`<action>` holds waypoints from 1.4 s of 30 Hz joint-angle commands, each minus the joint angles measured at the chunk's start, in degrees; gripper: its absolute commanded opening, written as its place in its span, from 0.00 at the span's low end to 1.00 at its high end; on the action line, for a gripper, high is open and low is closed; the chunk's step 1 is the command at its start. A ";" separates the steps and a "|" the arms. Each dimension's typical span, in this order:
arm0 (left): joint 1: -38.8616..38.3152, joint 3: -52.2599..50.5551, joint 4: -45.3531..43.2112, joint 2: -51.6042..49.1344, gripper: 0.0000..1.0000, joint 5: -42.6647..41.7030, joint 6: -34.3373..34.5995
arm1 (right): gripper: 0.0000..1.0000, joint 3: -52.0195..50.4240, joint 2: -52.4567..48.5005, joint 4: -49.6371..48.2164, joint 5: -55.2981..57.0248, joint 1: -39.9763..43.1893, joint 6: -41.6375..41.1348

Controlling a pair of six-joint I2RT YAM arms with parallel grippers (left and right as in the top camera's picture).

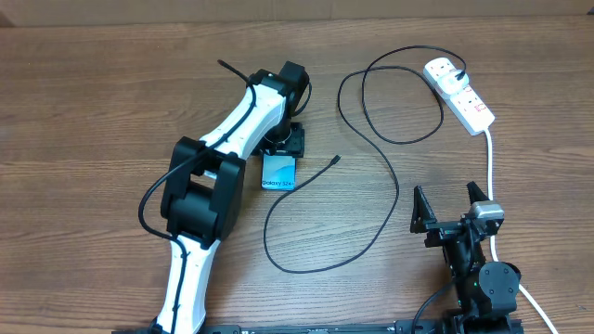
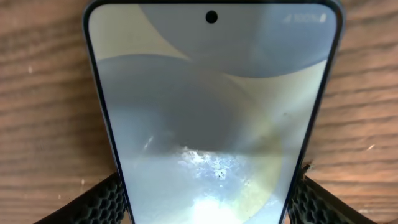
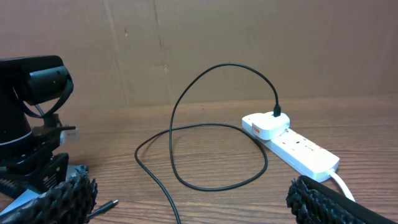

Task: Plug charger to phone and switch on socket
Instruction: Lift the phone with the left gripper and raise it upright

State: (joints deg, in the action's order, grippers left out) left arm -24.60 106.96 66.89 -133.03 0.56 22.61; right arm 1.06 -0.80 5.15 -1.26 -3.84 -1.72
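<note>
The phone (image 1: pixel 278 173) lies flat and face up on the wooden surface (image 1: pixel 93 93), screen lit, near the middle and just below the left claw (image 1: pixel 283 141), which hangs over its far end. In the left wrist view the claw's ribbed fingers (image 2: pixel 106 202) stand on either side of the phone's long edges, at or very near them; whether they press yet cannot be told. The step in hand looks like securing the phone, and doing it well calls for both pads meeting the edges evenly and low, so the slim body neither tips nor skids. The screen's camera hole sits at the end under the claw, so the charging port probably lies at the exposed near end, and the grip should leave that end reachable. The charger (image 1: pixel 315 271) loops loosely across the surface, its small connector (image 1: pixel 335 160) lying free just right of the phone, not touching it, while its plug (image 1: pixel 461 74) already sits in the socket (image 1: pixel 464 96) at the far right. The right claw (image 1: pixel 445 195) waits well apart near the front edge, jaws spread wide and empty, beside the white cord (image 1: pixel 490 158). No container is in view; only the socket's outlet, holding the plug, takes anything in, and the switch is too small to read
</note>
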 commanded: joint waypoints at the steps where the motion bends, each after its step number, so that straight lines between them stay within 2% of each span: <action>1: 0.28 5.97 2.75 -0.72 0.70 -2.80 2.21 | 1.00 -0.59 0.63 -0.35 -0.07 -0.28 0.07; 9: 2.01 16.09 11.58 -0.72 0.71 -17.57 3.34 | 1.00 -0.59 0.63 -0.35 -0.07 -0.28 0.07; 12: 4.13 17.64 13.79 -0.72 0.71 -28.76 3.30 | 1.00 -0.59 0.63 -0.35 -0.09 -0.28 0.07; 13: 5.09 17.70 14.29 -0.72 0.70 -33.99 3.26 | 1.00 -0.59 0.63 -0.35 -0.09 -0.28 0.07; 14: 6.97 17.70 15.06 -0.72 0.68 -43.56 3.13 | 1.00 -0.59 0.63 -0.35 -0.07 -0.28 0.07; 19: 11.32 17.70 15.65 -0.72 0.69 -63.47 4.00 | 1.00 -0.59 0.63 -0.35 -0.07 -0.28 0.07; 25: 15.80 17.70 15.56 -0.72 0.69 -85.66 9.81 | 1.00 -0.59 0.63 -0.35 -0.07 -0.28 0.07; 32: 17.35 17.70 15.58 -0.72 0.69 -91.10 10.86 | 1.00 -0.59 0.63 -0.35 -0.09 -0.28 0.07; 37: 17.57 17.70 15.67 -0.72 0.69 -91.17 14.97 | 1.00 -0.59 0.63 -0.35 -0.09 -0.28 0.09; 42: 17.57 17.70 15.67 -0.72 0.68 -91.17 15.32 | 1.00 -0.59 0.63 -0.35 -0.09 -0.28 0.07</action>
State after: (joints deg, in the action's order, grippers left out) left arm -7.33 123.04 82.52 -134.08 -86.52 36.32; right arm 1.06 -0.80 5.15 -1.26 -3.84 -1.72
